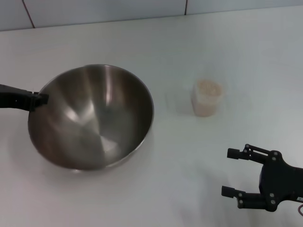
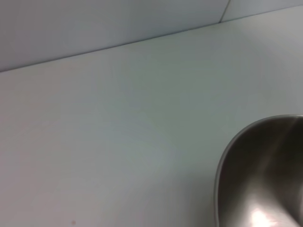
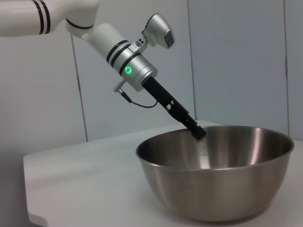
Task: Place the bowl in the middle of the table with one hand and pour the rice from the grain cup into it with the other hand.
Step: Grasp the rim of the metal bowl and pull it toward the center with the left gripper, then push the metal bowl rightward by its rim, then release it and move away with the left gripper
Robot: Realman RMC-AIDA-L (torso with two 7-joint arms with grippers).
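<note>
The steel bowl [image 1: 92, 118] sits on the white table [image 1: 189, 161], left of the middle. It is empty. My left gripper [image 1: 40, 98] is shut on the bowl's left rim, and it also shows in the right wrist view [image 3: 199, 132] pinching the far rim of the bowl [image 3: 218, 175]. The left wrist view shows only part of the bowl's rim [image 2: 255, 175]. The grain cup [image 1: 207, 98] stands upright to the right of the bowl, filled with rice [image 1: 208, 87]. My right gripper [image 1: 227, 172] is open and empty at the front right, well short of the cup.
A tiled wall [image 1: 104, 9] runs along the table's back edge. The table's edge shows at one side in the right wrist view [image 3: 35, 215]. Bare tabletop lies between the bowl and the cup.
</note>
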